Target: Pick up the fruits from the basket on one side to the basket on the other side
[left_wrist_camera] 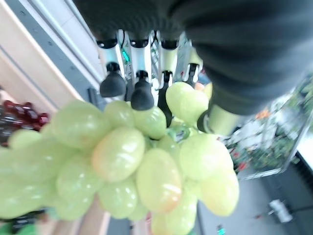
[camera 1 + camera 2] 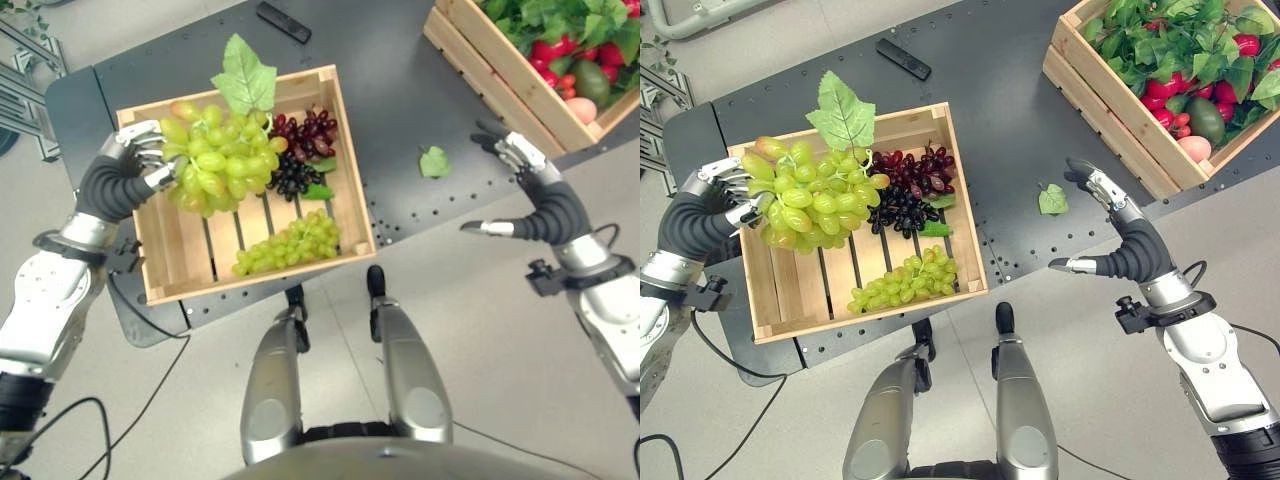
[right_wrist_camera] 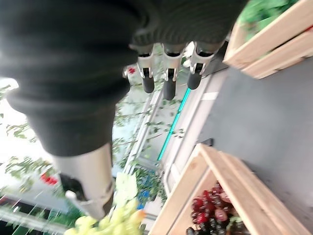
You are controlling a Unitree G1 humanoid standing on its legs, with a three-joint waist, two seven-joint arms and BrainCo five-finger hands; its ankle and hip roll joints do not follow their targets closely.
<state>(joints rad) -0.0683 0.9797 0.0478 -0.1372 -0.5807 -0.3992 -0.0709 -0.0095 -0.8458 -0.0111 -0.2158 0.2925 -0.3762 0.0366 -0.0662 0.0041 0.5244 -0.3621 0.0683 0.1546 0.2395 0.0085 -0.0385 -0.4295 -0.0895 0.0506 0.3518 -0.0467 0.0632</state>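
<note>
My left hand point(image 2: 135, 160) is shut on a large bunch of green grapes point(image 2: 218, 152) with a green leaf point(image 2: 245, 75), lifted above the left part of the near wooden crate point(image 2: 352, 205). The left wrist view shows the fingers point(image 1: 142, 95) curled onto the green grapes point(image 1: 142, 166). In the crate lie a red grape bunch point(image 2: 312, 130), a dark grape bunch point(image 2: 290, 175) and a smaller green bunch point(image 2: 295, 240). My right hand point(image 2: 1118, 235) hovers open over the table's front edge, holding nothing. A second crate point(image 2: 1110, 95) at the far right holds leafy greens and red fruit.
A loose green leaf point(image 2: 434, 161) lies on the dark table point(image 2: 400, 90) between the crates. A black remote-like bar point(image 2: 283, 21) rests at the table's far edge. An avocado point(image 2: 591, 82) and a peach point(image 2: 581, 108) sit in the far crate.
</note>
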